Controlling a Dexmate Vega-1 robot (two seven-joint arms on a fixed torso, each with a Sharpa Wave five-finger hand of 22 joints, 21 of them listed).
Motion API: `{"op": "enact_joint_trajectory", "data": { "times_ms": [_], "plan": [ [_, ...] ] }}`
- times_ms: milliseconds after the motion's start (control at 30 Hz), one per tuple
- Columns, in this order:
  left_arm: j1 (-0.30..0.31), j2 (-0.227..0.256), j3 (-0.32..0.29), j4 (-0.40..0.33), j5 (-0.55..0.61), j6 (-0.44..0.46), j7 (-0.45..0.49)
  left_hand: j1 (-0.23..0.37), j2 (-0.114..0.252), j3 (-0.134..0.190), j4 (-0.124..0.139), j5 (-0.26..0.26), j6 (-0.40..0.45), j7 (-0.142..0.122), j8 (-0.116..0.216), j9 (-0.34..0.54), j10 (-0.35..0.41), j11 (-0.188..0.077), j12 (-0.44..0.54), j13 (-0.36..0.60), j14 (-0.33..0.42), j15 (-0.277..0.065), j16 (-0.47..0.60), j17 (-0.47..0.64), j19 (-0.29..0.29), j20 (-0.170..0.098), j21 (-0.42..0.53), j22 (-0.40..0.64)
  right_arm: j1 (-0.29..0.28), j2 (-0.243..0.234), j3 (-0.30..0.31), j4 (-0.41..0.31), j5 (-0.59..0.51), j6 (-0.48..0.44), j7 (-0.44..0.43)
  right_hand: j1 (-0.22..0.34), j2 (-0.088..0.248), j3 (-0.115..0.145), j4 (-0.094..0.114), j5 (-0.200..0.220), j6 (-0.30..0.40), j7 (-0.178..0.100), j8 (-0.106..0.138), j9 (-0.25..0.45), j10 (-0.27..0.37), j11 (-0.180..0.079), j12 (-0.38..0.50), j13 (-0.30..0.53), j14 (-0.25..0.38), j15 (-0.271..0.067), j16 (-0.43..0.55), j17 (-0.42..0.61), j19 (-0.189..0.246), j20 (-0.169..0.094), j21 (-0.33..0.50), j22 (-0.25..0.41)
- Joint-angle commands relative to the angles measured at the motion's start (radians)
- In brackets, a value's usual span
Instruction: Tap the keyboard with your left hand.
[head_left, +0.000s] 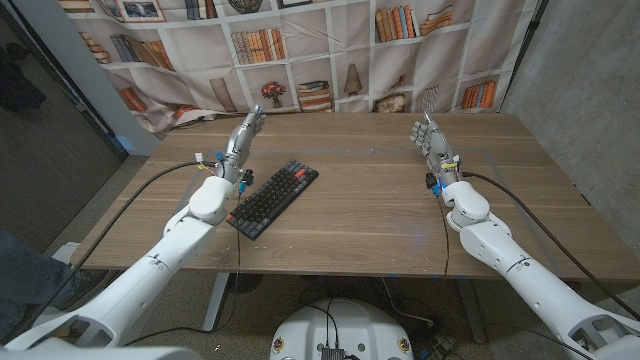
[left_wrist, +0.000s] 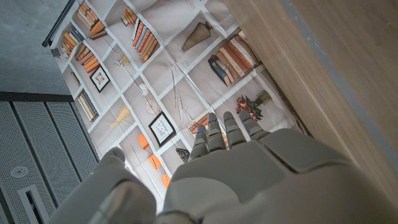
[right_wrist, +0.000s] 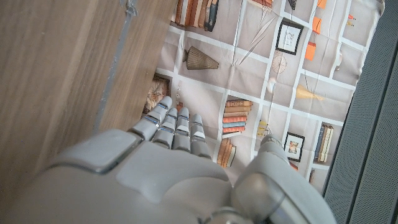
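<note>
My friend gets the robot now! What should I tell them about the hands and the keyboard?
Left hand: holds nothing, fingers straight, raised beyond the keyboard's far end, not touching it.
Right hand: holds nothing, out on the table's right side.
Keyboard: black, lying slantwise on the table, beside the left forearm.
Done: no tap visible yet.
Left: bring the left hand back over the keys and tap.

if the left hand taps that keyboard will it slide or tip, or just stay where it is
The keyboard lies low and flat on the wooden table, so tipping seems unlikely. It looks rigid, so it should not flex under a tap. A downward tap probably leaves it in place; a sideways push from the left hand might slide it on the smooth wood.
</note>
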Motion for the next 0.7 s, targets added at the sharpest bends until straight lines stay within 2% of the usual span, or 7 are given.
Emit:
{"op": "enact_joint_trajectory", "data": {
  "times_ms": [33,333,533,600,700],
  "plan": [
    [-0.031,0.005,0.022,0.037,-0.006,-0.026,-0.044,0.004,-0.001,-0.016,-0.003,0.004,-0.024,-0.017,0.002,0.003,-0.051,-0.003,-0.009,0.005,-0.062,-0.002,-0.004,0.000,-0.124,-0.008,-0.028,0.006,0.027,0.006,-0.011,0.024,0.000,-0.005,0.016,0.001,0.002,-0.002,-0.004,-0.001,0.011,0.000,0.005,0.004,0.005,-0.001,0.000,0.005,0.007,0.006,-0.001,0.002,0.004,-0.013,-0.002,0.003],
    [-0.047,0.000,0.035,0.057,-0.013,-0.034,-0.065,0.008,0.002,-0.022,-0.006,0.004,-0.018,-0.011,0.008,0.004,-0.048,0.006,-0.001,0.005,-0.059,0.009,0.005,-0.001,-0.138,-0.036,-0.042,0.007,0.014,-0.003,-0.006,0.002,-0.004,-0.013,0.001,0.001,0.003,-0.002,-0.004,-0.001,0.011,-0.002,0.004,0.004,0.005,-0.002,-0.001,0.005,0.006,0.008,-0.002,0.002,0.004,-0.010,-0.004,0.003],
    [-0.049,-0.001,0.035,0.074,-0.025,-0.047,-0.080,0.013,0.006,-0.025,-0.008,0.004,-0.018,-0.008,0.010,0.004,-0.050,0.009,0.002,0.004,-0.051,0.009,0.011,-0.002,-0.096,-0.048,-0.034,0.007,0.018,0.003,-0.013,0.014,-0.006,-0.010,0.004,0.000,0.003,-0.002,-0.003,-0.001,0.011,-0.002,0.003,0.004,0.008,0.000,0.000,0.005,0.007,0.011,-0.001,0.003,0.004,-0.009,-0.005,0.003],
    [-0.048,0.001,0.034,0.073,-0.030,-0.048,-0.083,0.018,0.009,-0.026,-0.011,0.004,-0.016,0.002,0.011,0.004,-0.049,0.011,0.005,0.004,-0.047,0.011,0.014,-0.002,-0.068,-0.064,-0.029,0.006,0.019,0.007,-0.014,0.016,-0.004,-0.011,0.004,0.000,0.003,-0.002,-0.003,-0.001,0.012,-0.002,0.003,0.004,0.007,0.001,-0.001,0.005,0.007,0.010,-0.002,0.003,0.004,-0.009,-0.005,0.003],
    [-0.048,0.003,0.034,0.072,-0.027,-0.049,-0.082,0.021,0.010,-0.027,-0.012,0.004,-0.010,0.006,0.014,0.004,-0.046,0.012,0.006,0.004,-0.043,0.013,0.015,-0.003,-0.056,-0.069,-0.027,0.006,0.021,0.010,-0.016,0.017,-0.006,-0.013,0.001,0.000,0.003,-0.002,-0.003,0.000,0.012,-0.003,0.003,0.004,0.008,0.000,0.000,0.005,0.007,0.011,-0.002,0.003,0.004,-0.009,-0.005,0.003]
  ]
}}
